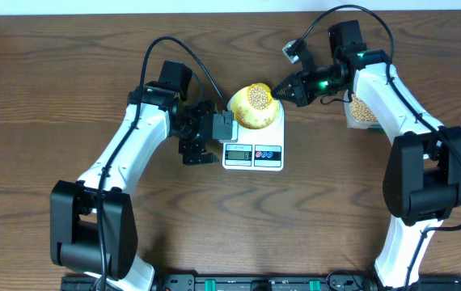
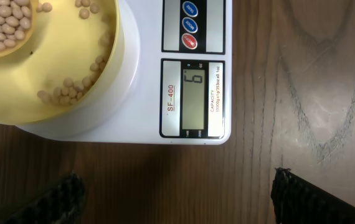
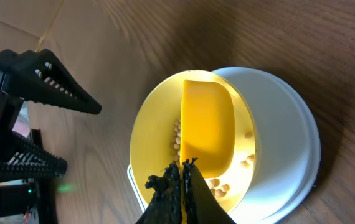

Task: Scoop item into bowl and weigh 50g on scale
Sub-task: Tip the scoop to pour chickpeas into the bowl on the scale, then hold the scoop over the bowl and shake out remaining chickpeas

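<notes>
At the middle of the table (image 1: 52,97) lies the scale (image 1: 252,155), white and flat, with its grey display (image 2: 193,96) and round buttons (image 2: 190,25) on the near edge. The display shows a single digit that reads like a 6. The bowl (image 1: 251,120), small, round and pale yellow, sits on the far part of the scale and covers most of its platform. A thin scatter of the beans (image 2: 71,90), tiny, round and tan, lies along the bowl's inner wall and floor.

The scoop (image 3: 205,130), a brighter yellow than the bowl, hangs over the bowl's far side. The left wrist view shows it heaped with more of the same beans. The right gripper (image 3: 182,171) reaches in from the right and is clenched on the scoop's handle end, fingers pressed together. The left gripper (image 2: 176,186) is just left of the scale, released, its two fingers spread wide and holding nothing. Well to the right, partly under the right arm, stands a clear container (image 1: 363,111) with a heap of beans inside.
</notes>
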Robot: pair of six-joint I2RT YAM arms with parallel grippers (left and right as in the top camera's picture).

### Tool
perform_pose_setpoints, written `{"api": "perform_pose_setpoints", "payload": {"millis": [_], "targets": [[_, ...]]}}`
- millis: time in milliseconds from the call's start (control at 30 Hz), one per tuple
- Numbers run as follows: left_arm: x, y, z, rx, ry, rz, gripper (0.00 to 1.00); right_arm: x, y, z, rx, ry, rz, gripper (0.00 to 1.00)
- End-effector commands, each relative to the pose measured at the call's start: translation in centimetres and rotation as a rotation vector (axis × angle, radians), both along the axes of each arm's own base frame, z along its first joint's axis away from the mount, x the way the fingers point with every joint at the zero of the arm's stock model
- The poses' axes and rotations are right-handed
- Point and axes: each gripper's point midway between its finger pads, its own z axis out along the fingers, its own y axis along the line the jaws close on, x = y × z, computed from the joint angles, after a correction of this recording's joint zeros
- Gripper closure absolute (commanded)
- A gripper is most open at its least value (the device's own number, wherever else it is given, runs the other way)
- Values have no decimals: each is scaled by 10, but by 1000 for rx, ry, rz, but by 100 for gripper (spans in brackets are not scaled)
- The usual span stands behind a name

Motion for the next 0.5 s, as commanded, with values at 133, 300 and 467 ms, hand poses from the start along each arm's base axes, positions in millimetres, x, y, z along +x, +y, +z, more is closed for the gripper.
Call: {"api": "perform_pose_setpoints", "payload": {"millis": [133, 300, 467], "targets": [[-5, -2, -3, -10, 18, -11, 2, -5, 3, 22, 9, -76, 32, 99], [-5, -2, -3, -10, 18, -11, 2, -6, 3, 20, -5, -91, 47, 99], [-5, -2, -3, -10, 18, -11, 3, -10, 9, 20, -8, -112, 78, 99]]}}
